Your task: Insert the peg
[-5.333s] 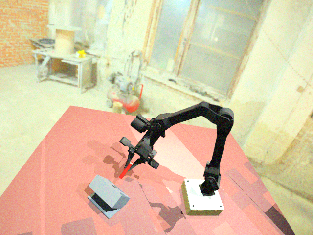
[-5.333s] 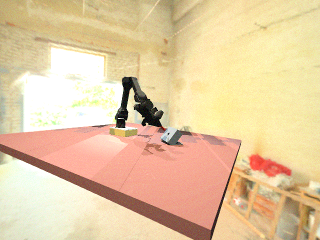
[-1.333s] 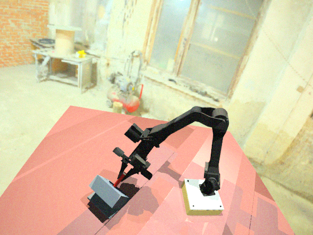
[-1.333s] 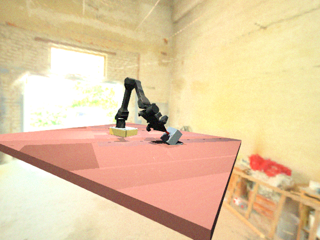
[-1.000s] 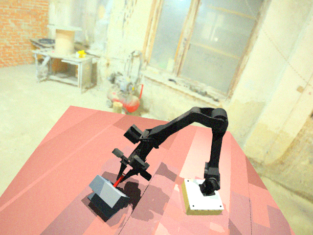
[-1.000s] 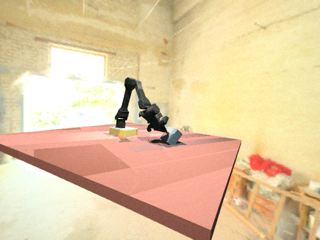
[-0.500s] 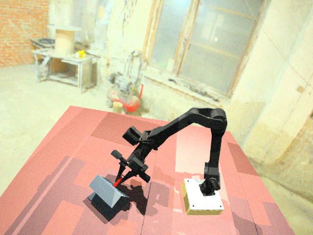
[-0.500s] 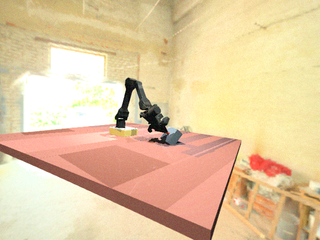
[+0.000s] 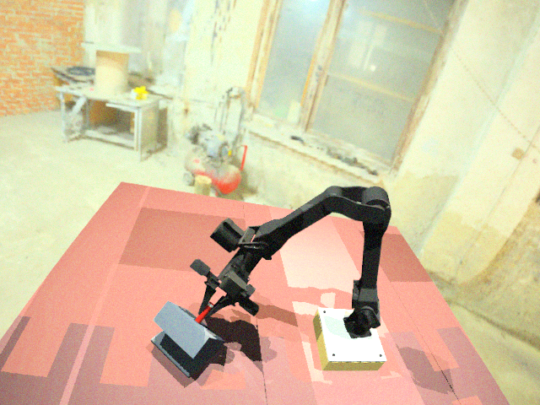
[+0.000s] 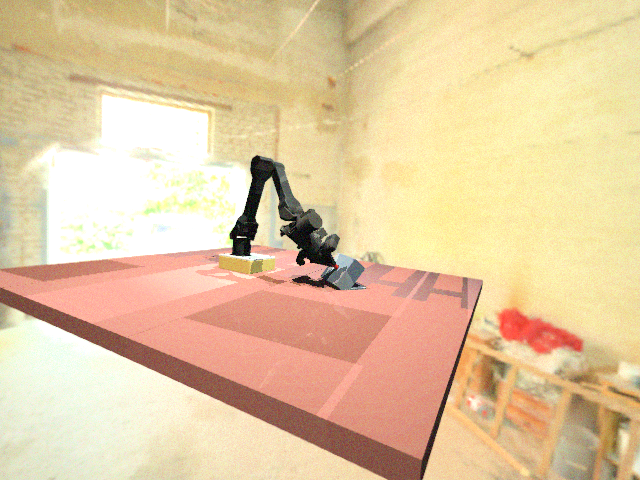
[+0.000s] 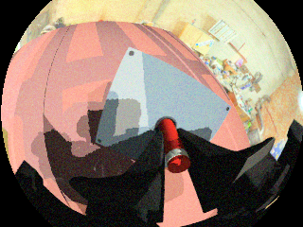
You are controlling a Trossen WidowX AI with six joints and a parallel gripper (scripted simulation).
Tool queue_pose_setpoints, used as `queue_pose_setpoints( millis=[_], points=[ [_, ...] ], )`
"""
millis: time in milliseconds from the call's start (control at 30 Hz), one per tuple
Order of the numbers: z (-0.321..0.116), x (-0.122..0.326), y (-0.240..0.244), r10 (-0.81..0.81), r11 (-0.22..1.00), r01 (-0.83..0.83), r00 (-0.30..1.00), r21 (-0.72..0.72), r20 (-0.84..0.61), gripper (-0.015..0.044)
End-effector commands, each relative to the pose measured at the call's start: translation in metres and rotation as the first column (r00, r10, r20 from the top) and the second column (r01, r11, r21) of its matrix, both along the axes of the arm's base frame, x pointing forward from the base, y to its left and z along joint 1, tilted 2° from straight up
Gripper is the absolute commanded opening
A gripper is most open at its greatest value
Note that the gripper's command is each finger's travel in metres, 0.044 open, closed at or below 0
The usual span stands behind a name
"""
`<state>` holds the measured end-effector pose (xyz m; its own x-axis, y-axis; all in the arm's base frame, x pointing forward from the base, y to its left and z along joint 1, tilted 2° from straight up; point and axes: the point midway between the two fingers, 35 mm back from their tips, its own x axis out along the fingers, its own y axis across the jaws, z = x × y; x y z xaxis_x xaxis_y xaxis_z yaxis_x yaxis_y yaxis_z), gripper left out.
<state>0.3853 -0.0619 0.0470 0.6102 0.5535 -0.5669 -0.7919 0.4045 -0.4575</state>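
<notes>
A red round peg (image 9: 202,315) (image 10: 336,267) (image 11: 171,137) with a grey band near its top end is tilted, its lower end in the hole of the sloped panel. How deep it sits inside is hidden. The blue-grey panel (image 9: 183,330) (image 10: 343,275) (image 11: 185,90) stands on the table, its face turned to the robot; the dark rim of the hole shows around the peg in the wrist view. My gripper (image 9: 207,310) (image 10: 334,265) (image 11: 169,133) is shut on the peg, close above the panel face, with the banded end showing between the fingers.
The red patterned table (image 9: 183,240) (image 10: 289,351) (image 11: 47,85) carries the panel and the arm's white-topped yellow base block (image 9: 325,348) (image 10: 247,264). The arm arches from the base over to the panel. Dark shadows lie beside the panel.
</notes>
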Motion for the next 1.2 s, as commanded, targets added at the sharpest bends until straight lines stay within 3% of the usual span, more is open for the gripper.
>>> queue_pose_setpoints(
  millis=[0, 567, 1167],
  points=[
    [0.000, 0.000, 0.000, 0.000, 1.000, 0.000, 1.000, 0.000, 0.000, 0.0000],
    [0.002, -0.002, -0.003, 0.000, 1.000, 0.000, 1.000, -0.001, -0.002, 0.0440],
    [0.016, -0.019, -0.024, -0.001, 1.000, 0.001, 1.000, -0.005, -0.015, 0.0440]
  ],
)
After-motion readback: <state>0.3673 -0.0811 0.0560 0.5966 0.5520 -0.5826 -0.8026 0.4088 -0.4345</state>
